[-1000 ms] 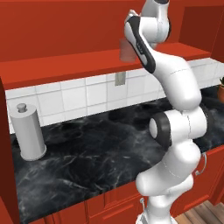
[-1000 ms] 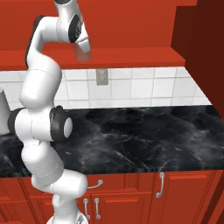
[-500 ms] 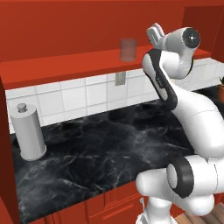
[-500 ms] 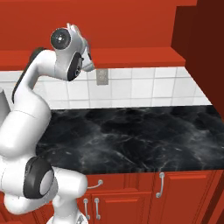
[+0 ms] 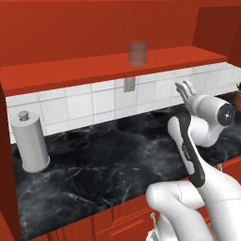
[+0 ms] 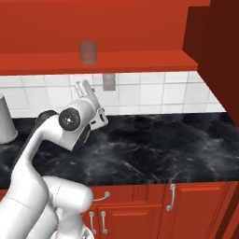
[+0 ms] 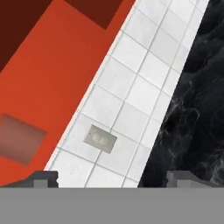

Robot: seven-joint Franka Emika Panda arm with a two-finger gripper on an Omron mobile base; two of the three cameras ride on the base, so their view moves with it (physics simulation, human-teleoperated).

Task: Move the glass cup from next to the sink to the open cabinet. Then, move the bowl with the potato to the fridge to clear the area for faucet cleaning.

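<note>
At the right of the left base view, the gripper [image 5: 185,89] stands open and empty above the black marble desk [image 5: 103,164], its fingers small and partly merged with the white tiles. Farther back, upper centre, the glass cup [image 5: 138,53] stands upright on the open cabinet [image 5: 84,70] shelf, faint and see-through. The paper towel roll is at far left.
</note>
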